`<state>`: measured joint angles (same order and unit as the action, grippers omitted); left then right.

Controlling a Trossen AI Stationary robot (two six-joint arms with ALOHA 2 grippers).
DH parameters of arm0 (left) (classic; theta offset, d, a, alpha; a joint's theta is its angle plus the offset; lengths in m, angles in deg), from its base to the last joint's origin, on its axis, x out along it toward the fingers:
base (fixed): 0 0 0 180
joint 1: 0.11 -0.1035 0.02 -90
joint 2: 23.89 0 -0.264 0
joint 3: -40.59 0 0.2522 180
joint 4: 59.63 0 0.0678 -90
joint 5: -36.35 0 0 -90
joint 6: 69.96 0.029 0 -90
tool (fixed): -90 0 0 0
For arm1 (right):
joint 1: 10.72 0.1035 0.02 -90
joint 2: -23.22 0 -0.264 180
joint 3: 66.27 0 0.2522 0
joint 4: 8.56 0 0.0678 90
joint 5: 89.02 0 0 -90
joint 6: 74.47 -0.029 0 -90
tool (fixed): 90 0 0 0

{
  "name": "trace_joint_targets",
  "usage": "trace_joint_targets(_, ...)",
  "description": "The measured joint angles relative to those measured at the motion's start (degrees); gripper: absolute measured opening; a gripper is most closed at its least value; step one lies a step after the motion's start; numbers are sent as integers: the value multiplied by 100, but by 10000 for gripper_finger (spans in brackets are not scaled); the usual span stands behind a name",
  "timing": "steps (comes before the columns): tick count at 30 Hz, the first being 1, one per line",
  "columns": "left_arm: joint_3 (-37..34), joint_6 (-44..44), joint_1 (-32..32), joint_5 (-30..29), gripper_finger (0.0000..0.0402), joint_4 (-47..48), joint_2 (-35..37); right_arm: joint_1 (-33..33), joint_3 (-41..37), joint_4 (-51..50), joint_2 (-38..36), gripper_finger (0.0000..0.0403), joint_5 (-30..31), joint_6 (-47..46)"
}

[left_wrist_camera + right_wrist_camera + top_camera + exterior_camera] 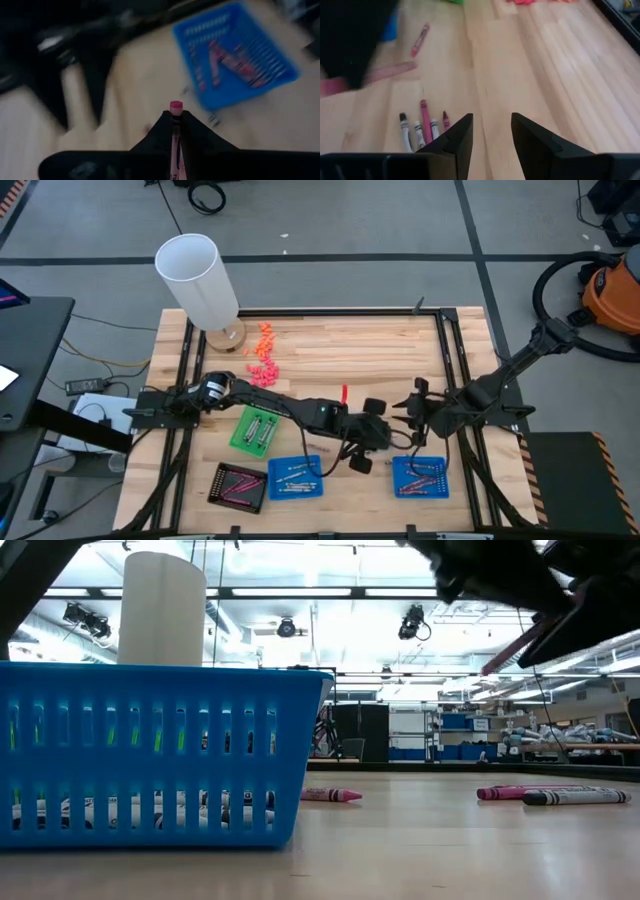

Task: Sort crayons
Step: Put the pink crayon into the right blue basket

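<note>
Open right pincer (491, 131) — 5 crayons (424, 125) beside it.

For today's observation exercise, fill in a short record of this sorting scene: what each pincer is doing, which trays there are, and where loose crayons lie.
left pincer: shut on a pink crayon, in the air
right pincer: open, empty, over the table
trays: two blue, one green, one dark
loose crayons: a few together on the table by the right pincer
white tube: on the table's far left
</note>
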<state>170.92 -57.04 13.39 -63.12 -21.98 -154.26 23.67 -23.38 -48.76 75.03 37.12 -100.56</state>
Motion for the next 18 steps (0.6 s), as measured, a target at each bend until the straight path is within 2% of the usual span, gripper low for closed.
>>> trace_joint_targets(3, 2, -3, 2, 218, 18, -311, -21, -11, 1, -328, -174, 144, -66, -272)
trace_joint_targets(6, 2, -2, -7, 221, 18, -382, -44, 4, 2, -415, -262, 144, -524, -394)
trace_joint_targets(8, 2, -5, -9, 129, 18, -535, -50, 48, 2, -321, -248, 144, -812, -390)
trace_joint_targets(11, 2, 12, -11, -161, 18, -884, -50, 183, 2, -125, -158, 144, -916, -271)
trace_joint_targets(14, 2, 21, -9, -393, 18, -1217, -50, 386, 2, 69, -94, 144, -684, -199)
trace_joint_targets(18, -2, 29, -9, -580, 18, -1516, 35, 854, 2, 192, -227, 144, 95, -87)
